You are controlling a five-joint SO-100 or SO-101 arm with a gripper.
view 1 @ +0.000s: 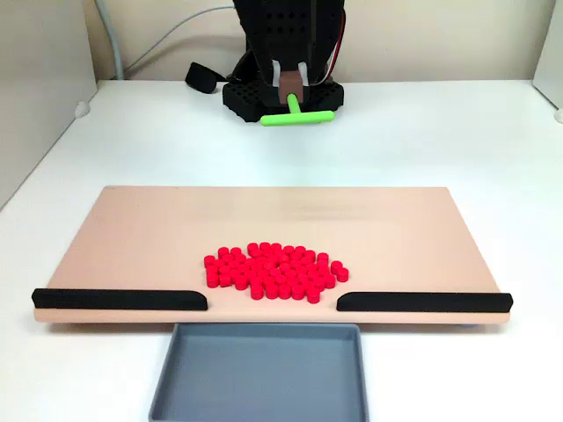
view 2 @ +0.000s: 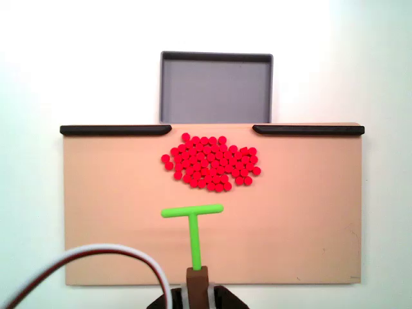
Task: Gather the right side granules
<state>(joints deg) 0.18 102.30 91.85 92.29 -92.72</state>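
Fixed view from the front is showing the granules (view 1: 274, 272) lying bunched in the middle of the tan board (view 1: 132, 237), near the gap between two black rails above the grey tray (view 1: 260, 374). Light, hard and loose, they are likely rolling when pushed, so sweeping suits them better than pinching. Fixed view from behind is showing the claw (view 2: 196, 277) gripping the green T-shaped stick (view 2: 192, 222), hanging clear of the granules (view 2: 211, 162).

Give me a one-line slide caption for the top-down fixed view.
Gripper holds green T-stick short of red granules clustered on board, gray tray beyond.
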